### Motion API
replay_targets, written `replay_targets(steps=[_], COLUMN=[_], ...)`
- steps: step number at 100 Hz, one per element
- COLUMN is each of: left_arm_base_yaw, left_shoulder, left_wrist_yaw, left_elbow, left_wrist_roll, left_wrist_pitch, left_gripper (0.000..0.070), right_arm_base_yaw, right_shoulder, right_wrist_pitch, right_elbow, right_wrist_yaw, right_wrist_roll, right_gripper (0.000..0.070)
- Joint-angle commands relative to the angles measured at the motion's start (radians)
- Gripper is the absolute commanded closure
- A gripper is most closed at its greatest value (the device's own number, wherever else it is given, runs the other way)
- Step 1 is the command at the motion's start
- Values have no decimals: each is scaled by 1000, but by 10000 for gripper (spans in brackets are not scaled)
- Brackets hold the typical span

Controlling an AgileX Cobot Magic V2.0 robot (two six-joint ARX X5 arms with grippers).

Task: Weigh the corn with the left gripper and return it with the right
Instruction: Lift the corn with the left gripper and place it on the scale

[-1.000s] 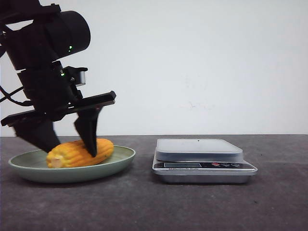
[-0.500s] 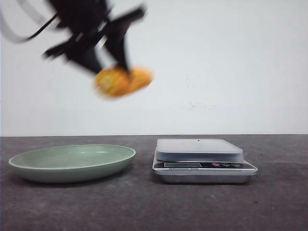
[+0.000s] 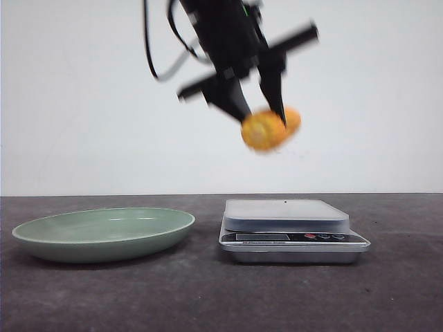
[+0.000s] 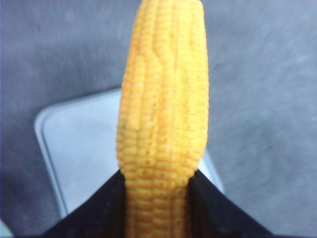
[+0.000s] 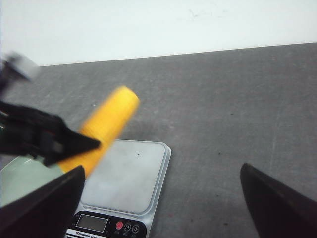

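Observation:
My left gripper [image 3: 259, 114] is shut on the corn [image 3: 270, 128], an orange-yellow cob, and holds it high in the air above the silver kitchen scale [image 3: 286, 214]. In the left wrist view the corn [image 4: 162, 114] stands between the black fingers [image 4: 99, 208] with the scale's platform [image 4: 84, 144] below it. My right gripper [image 5: 158, 198] is open and empty, looking down on the scale [image 5: 126, 173], with the corn [image 5: 106, 126] and the left gripper [image 5: 44, 136] beyond. The right gripper does not show in the front view.
An empty green plate [image 3: 104, 234] lies on the dark table left of the scale; a bit of it shows in the right wrist view [image 5: 20, 178]. The scale's display and buttons [image 3: 291, 237] face front. A white wall stands behind.
My left gripper lifted the corn off the green plate and carried it up and to the right, from above the plate to above the scale. The plate is now empty.

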Motion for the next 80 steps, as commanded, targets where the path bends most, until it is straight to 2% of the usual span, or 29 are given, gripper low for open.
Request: replay_targets(steps=[1,35,41,51,56,62,80], left_arm_base_yaw=[-10,-16,-19,-19,-19,-20,-31], left_shoulder=[40,115,115,115,115,115,90], left_wrist_yaw=[-4,-3,-2,-2,-2,-2,-8], left_elbow=[28,28,28,28,28,28,47], left_wrist_roll=[-35,-35,-23,-23,-24,-24,2], left_wrist_pitch=[-2,-36,-35,-37,-45,-45,-64], left_gripper=[690,680,597,319,220,173,172], right_arm_base_yaw=[2,2,2,2,2,2,2], right_shoulder=[3,3,3,3,3,3,3], right_wrist_pitch=[7,-11,-17,-21,-21,-21,-21], right_elbow=[16,16,16,16,16,16,16], right_wrist_yaw=[0,1,2,4,4,4,4], right_wrist_roll=[-11,-11,-12,-11,-11,-11,-12], right_gripper=[68,68,67,67,67,67,67])
